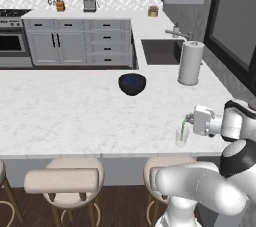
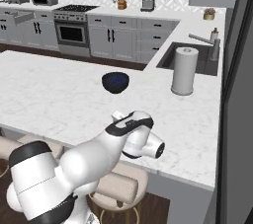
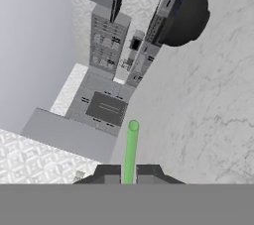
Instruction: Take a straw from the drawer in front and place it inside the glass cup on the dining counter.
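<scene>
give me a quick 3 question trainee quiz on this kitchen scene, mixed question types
1. True or false: the tool is shut on the straw.
2. Multiple choice: on the dining counter, what stands nearest the sink? A) dark blue bowl B) paper-towel roll C) glass cup
3. Fill in: in the left base view the glass cup sits close to the counter's ____ edge, by the stools.

Key: 1 true; 2 B; 3 near (front).
</scene>
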You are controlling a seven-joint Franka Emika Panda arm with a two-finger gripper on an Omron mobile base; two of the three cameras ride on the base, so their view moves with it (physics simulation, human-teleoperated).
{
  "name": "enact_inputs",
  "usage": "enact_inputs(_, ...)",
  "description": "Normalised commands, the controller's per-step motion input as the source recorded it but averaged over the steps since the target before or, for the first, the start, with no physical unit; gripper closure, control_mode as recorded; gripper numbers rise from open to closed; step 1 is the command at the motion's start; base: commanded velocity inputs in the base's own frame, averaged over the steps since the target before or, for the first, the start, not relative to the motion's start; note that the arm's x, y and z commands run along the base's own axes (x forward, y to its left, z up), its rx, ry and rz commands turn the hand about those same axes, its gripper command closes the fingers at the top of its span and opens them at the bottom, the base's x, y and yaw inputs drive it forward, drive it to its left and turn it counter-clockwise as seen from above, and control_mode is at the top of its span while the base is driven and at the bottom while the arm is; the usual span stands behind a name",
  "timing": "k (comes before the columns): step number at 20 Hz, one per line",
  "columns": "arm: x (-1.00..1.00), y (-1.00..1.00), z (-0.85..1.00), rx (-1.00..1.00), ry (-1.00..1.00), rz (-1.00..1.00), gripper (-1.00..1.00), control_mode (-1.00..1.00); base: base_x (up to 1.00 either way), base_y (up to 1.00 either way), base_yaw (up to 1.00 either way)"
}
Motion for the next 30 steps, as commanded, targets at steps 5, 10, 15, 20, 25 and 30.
enact_inputs(5, 0.00, 0.00, -0.04, 0.00, 0.00, 0.00, 1.00, -1.00, 0.00, 0.00, 0.00)
enact_inputs(10, 0.00, 0.00, -0.06, 0.00, 0.00, 0.00, -1.00, -1.00, 0.00, 0.00, 0.00)
enact_inputs(15, -0.01, 0.00, -0.02, 0.00, -0.01, 0.00, -1.00, -1.00, 0.00, 0.00, 0.00)
enact_inputs(20, 0.00, 0.00, 0.00, 0.00, -0.02, 0.00, -1.00, -1.00, 0.00, 0.00, 0.00)
enact_inputs(25, 0.00, -0.04, 0.00, 0.00, -0.04, 0.00, -1.00, -1.00, 0.00, 0.00, 0.00)
enact_inputs(30, 0.00, -0.10, -0.02, 0.00, -0.06, 0.00, -1.00, -1.00, 0.00, 0.00, 0.00)
